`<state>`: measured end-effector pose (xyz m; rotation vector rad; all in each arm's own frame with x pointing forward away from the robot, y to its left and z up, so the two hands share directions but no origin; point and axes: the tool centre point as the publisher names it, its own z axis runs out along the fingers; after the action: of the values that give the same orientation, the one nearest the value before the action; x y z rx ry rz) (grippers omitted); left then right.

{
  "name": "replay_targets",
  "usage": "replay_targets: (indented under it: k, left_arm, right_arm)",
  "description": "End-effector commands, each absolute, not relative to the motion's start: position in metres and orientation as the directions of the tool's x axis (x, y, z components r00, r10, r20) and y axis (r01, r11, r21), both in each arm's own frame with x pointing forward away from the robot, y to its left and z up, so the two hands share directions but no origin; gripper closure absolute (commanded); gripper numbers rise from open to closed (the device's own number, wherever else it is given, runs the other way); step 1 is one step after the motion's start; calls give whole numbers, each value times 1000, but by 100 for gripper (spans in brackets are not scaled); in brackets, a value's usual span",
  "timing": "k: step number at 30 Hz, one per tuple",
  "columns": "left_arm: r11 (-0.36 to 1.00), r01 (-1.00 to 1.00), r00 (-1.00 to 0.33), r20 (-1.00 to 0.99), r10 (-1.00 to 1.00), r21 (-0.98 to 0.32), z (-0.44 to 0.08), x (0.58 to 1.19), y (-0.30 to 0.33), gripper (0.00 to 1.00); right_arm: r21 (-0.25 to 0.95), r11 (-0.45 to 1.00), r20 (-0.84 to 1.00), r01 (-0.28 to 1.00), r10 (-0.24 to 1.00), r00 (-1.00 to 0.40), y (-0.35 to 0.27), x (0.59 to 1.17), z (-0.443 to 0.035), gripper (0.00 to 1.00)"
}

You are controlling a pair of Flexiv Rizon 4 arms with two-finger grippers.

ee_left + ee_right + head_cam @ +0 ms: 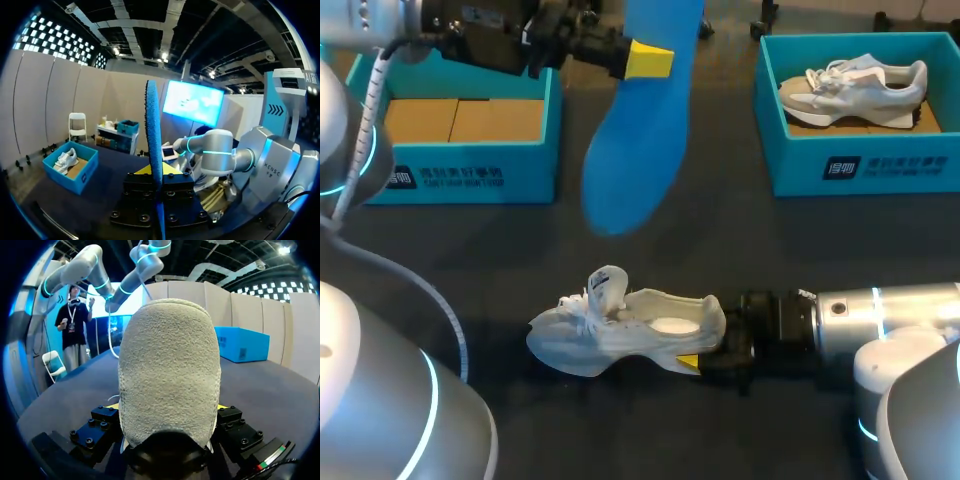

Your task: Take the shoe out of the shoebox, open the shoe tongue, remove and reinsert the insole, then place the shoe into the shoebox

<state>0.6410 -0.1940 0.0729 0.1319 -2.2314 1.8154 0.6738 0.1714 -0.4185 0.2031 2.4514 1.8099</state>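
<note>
The shoe (169, 375) sits nearest, its rough pale heel filling the space between the fingers of the right pincer (168, 406). The fingers press on the heel from both sides, so this pincer is closed on the shoe and pins it on its sole to the dark bench (770, 240). The toe points away from the pincer. Ahead of the grip the tongue (608, 285) stands pulled up and forward, leaving the mouth of the shoe wide open. Farther off and raised well above the bench, the left pincer (158, 172) is clamped on the middle of the blue insole (640, 140). The insole hangs from it, clear of the shoe and touching nothing else. Just behind the left pincer is an open teal shoebox (470, 175) showing only its cardboard floor. Well beyond the right pincer's side stands a second teal box (865, 165) with another shoe (855, 90) lying in it. As I judge it, the task is past halfway: the shoe is out, the tongue is open and the insole is removed. Left to do are sliding the insole back in, probably toe end first while the right pincer steadies the heel, and then setting the shoe into the vacant box.
</note>
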Motion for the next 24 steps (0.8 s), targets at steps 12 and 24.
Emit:
replay_targets:
  k: [12, 24]
  left_arm:
    - [167, -346, -933, 358, 45, -923, 57, 634, -189, 100]
    - [165, -361, -926, 374, 54, -918, 56, 635, -189, 100]
  right_arm:
    - [954, 294, 9, 56, 159, -987, 173, 674, -418, 100]
    - [950, 309, 4, 50, 150, -989, 168, 673, -415, 0]
